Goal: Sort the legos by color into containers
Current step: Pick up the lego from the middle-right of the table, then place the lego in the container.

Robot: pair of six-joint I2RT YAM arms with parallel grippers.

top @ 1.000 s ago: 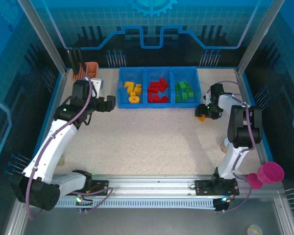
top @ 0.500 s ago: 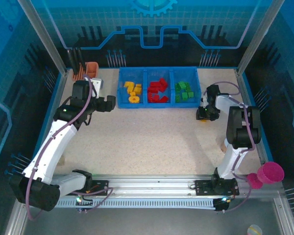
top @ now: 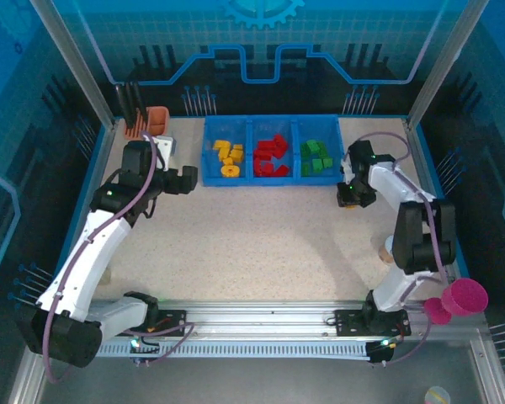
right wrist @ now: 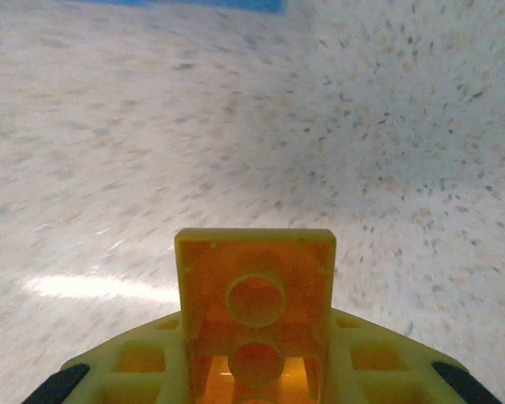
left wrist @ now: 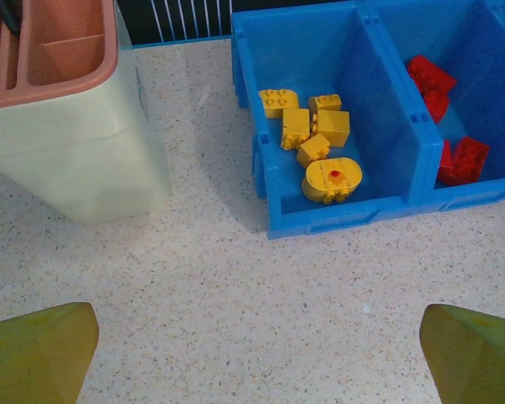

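Note:
The blue tray stands at the back middle with three compartments. The left one holds yellow bricks and the yellow ring piece, the middle one red bricks, the right one green bricks. My right gripper hovers over the table just right of the tray's front corner, shut on a yellow-orange brick whose hollow underside faces the camera. My left gripper is open and empty, left of the tray; the yellow bricks and ring piece lie beyond its fingers.
A tall beige holder with an orange cup stands at the back left, close to the left arm; it looms large as the holder in the left wrist view. A pink cup sits off the table's right front edge.
The right gripper has shifted slightly left and back toward the tray, and its arm has swung outward. The brick it carries barely shows from above. The left arm has hardly moved.

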